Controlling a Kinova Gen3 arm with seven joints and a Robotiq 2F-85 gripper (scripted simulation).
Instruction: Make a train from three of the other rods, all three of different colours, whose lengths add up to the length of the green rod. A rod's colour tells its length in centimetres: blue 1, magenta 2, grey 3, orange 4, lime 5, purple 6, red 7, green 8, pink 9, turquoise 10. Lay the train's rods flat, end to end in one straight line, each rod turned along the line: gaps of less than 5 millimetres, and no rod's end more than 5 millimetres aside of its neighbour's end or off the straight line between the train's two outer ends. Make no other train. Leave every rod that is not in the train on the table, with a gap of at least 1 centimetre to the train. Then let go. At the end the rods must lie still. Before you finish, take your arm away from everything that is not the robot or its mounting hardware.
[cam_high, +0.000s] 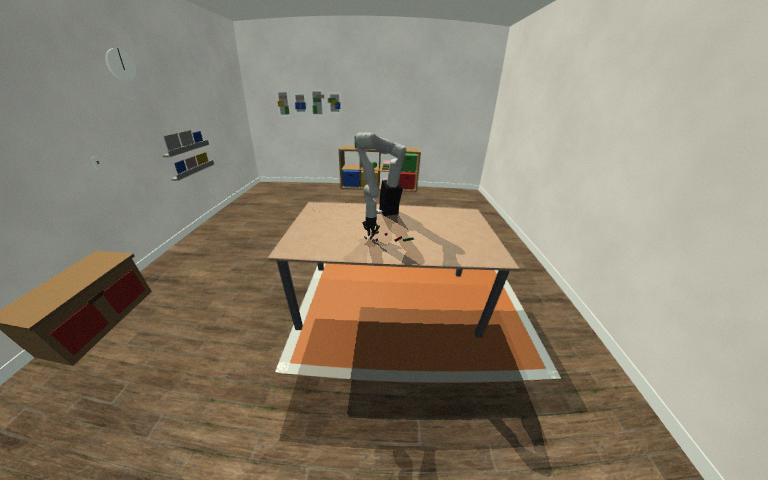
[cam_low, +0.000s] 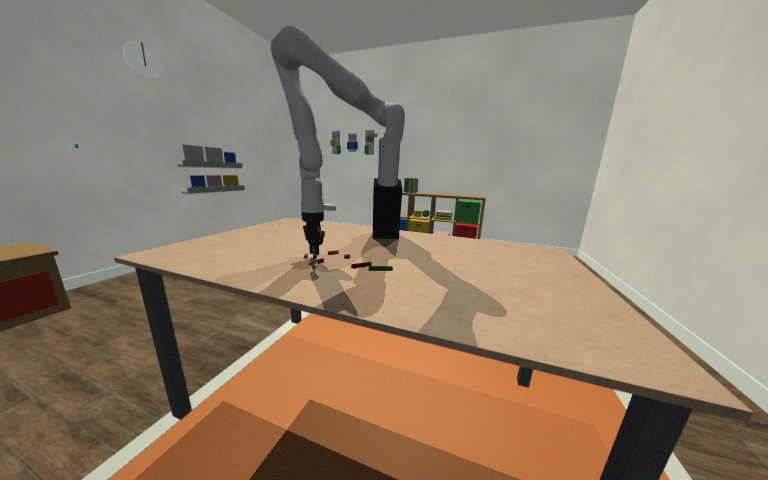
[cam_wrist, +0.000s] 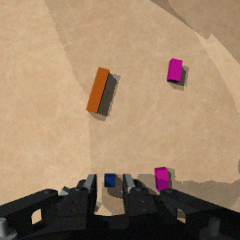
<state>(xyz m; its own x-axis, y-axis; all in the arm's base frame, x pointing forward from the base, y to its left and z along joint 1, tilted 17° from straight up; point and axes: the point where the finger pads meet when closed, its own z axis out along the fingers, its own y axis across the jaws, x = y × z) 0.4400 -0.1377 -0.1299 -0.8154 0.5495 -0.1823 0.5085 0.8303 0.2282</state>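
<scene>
In the wrist view a small blue rod (cam_wrist: 110, 180) sits between the fingers of my gripper (cam_wrist: 109, 184), with a small gap on each side. The fingers stand narrow but are not pressed on it. A magenta rod (cam_wrist: 161, 178) lies just right of the right finger. An orange rod (cam_wrist: 97, 90) and a second magenta rod (cam_wrist: 174, 70) lie further ahead. In the exterior view the gripper (cam_low: 313, 253) points straight down at the table. The green rod (cam_low: 380, 267) and a red rod (cam_low: 360, 264) lie to its right, apart from it.
A small grey piece (cam_wrist: 64, 190) shows at the left finger's outer side, mostly hidden. The arm's black base (cam_low: 387, 209) stands at the table's back. The rods lie together near the table's middle.
</scene>
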